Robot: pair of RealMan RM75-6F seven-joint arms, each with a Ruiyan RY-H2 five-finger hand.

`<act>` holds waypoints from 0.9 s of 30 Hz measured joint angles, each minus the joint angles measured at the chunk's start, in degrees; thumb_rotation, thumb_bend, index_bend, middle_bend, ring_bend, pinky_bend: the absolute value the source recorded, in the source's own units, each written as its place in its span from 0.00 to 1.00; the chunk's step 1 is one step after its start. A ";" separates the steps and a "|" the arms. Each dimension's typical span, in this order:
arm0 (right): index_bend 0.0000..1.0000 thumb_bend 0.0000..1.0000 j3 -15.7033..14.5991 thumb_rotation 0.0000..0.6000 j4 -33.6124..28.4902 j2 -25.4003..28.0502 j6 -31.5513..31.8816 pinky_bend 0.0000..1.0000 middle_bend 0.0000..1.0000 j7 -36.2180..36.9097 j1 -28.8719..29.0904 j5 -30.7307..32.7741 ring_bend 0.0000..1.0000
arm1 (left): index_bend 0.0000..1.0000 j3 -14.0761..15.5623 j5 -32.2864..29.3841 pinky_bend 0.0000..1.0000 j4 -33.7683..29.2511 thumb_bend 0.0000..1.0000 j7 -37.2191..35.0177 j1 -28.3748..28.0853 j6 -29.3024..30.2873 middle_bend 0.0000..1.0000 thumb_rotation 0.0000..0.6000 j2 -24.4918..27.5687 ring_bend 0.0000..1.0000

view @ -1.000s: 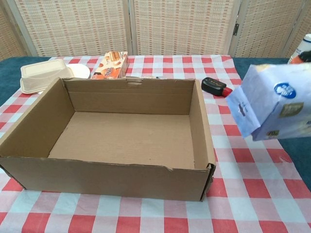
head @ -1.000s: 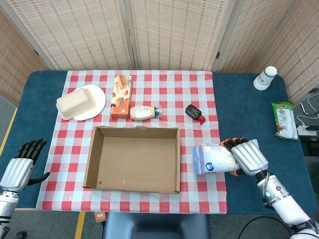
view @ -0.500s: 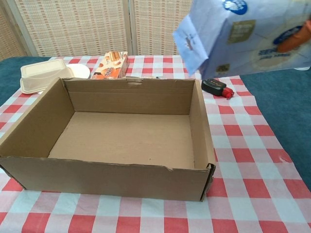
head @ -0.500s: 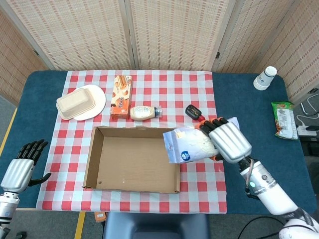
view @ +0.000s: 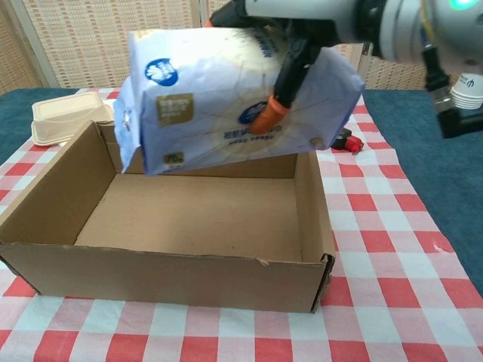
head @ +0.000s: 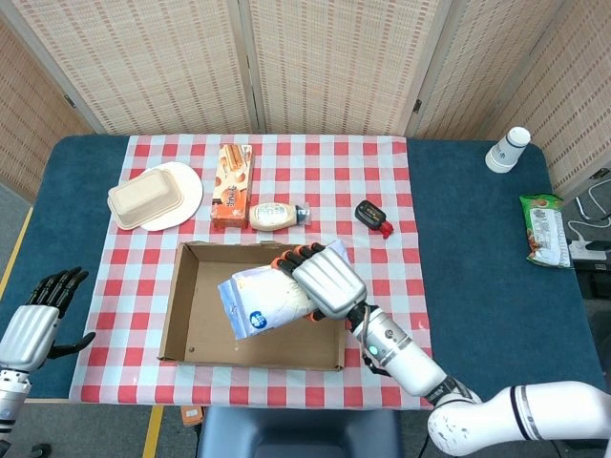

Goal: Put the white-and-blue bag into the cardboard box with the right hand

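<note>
The bag (view: 226, 98) is grasped by the right hand (head: 323, 275) and held in the air above the open box (head: 191, 286), tilted, clear of the floor. The carrying step is in hand. Lowering and release are called for next.

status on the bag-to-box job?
Done: the right hand grips the white-and-blue bag and has it lifted off the table. In hand: the bag hangs over the open cardboard box, above its rim in the chest view. Left: lower and release it. The left hand sits idle.
</note>
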 measured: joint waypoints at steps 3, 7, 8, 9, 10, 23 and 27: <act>0.33 0.00 0.15 1.00 1.81 -3.41 0.88 0.44 0.29 -1.61 2.45 2.52 0.27 | 0.00 0.04 0.07 0.07 0.12 0.20 -0.70 -0.03 -0.09 0.00 1.00 0.22 0.00; 0.33 0.00 0.12 1.00 4.78 -6.60 1.59 0.44 0.29 -2.56 4.46 4.85 0.27 | 0.00 0.03 0.11 0.07 0.20 0.20 -1.41 -0.10 -0.18 0.00 1.00 0.53 0.00; 0.33 0.00 0.08 1.00 5.45 -7.11 1.63 0.44 0.29 -2.59 4.72 5.20 0.27 | 0.00 0.01 0.08 0.07 0.20 0.20 -1.64 -0.11 -0.20 0.00 1.00 0.63 0.00; 0.33 0.00 0.04 1.00 6.14 -7.58 1.63 0.44 0.29 -2.59 4.97 5.53 0.27 | 0.00 0.00 0.05 0.07 0.22 0.20 -1.81 -0.10 -0.20 0.00 1.00 0.68 0.00; 0.33 0.00 -0.05 1.00 7.09 -8.20 1.59 0.44 0.29 -2.55 5.30 5.99 0.27 | 0.00 -0.01 0.02 0.07 0.26 0.20 -2.02 -0.07 -0.17 0.00 1.00 0.73 0.00; 0.30 0.00 -1.11 1.00 14.83 -13.90 -1.16 0.43 0.29 0.61 8.50 8.22 0.26 | 0.00 -0.10 -0.07 0.07 1.06 0.20 -4.12 -0.04 -0.16 0.00 1.00 0.96 0.00; 0.16 0.00 -1.28 1.00 14.76 -13.97 -1.35 0.28 0.26 0.66 8.80 9.17 0.14 | 0.00 -0.10 0.06 0.07 1.17 0.20 -4.26 0.13 0.29 0.00 1.00 0.98 0.00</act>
